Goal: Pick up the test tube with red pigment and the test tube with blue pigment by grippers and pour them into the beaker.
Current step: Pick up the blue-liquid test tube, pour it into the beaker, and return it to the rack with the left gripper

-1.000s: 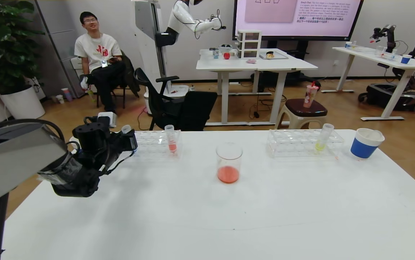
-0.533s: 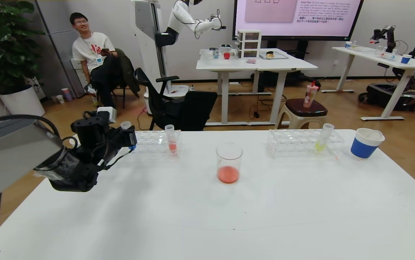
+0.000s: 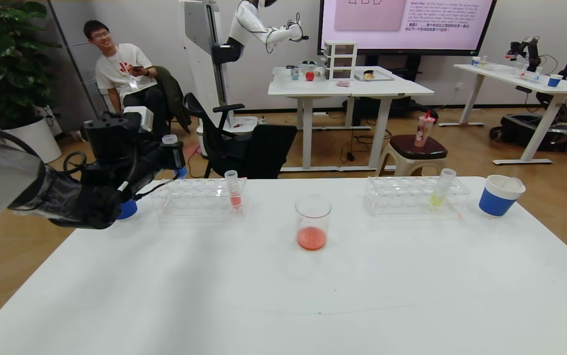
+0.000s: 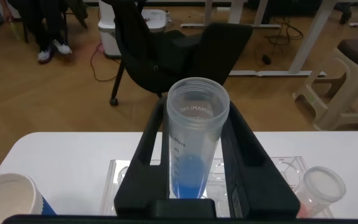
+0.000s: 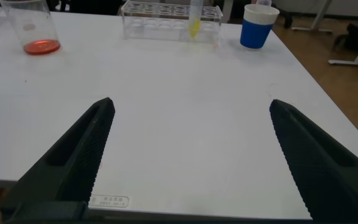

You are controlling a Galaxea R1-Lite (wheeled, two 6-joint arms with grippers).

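Observation:
My left gripper (image 3: 174, 157) is shut on the test tube with blue pigment (image 3: 170, 140) and holds it roughly upright in the air, above the left end of the left rack (image 3: 197, 199). In the left wrist view the blue tube (image 4: 194, 165) stands open-topped between the black fingers (image 4: 147, 155), with a little blue liquid in its bottom. The test tube with red pigment (image 3: 234, 190) stands in the left rack and holds a little reddish liquid. The beaker (image 3: 313, 222) stands mid-table with orange-red liquid in its bottom. My right gripper (image 5: 191, 104) is open and empty over the table's near right part.
A second clear rack (image 3: 414, 195) at the back right holds a yellow-liquid tube (image 3: 442, 187). A blue paper cup (image 3: 500, 195) stands at the far right, another (image 3: 126, 209) behind my left arm. Chairs, tables and a seated person are beyond the table.
My left gripper has risen with the blue tube, lifting it above the rack. The blue cup behind the arm has come into view.

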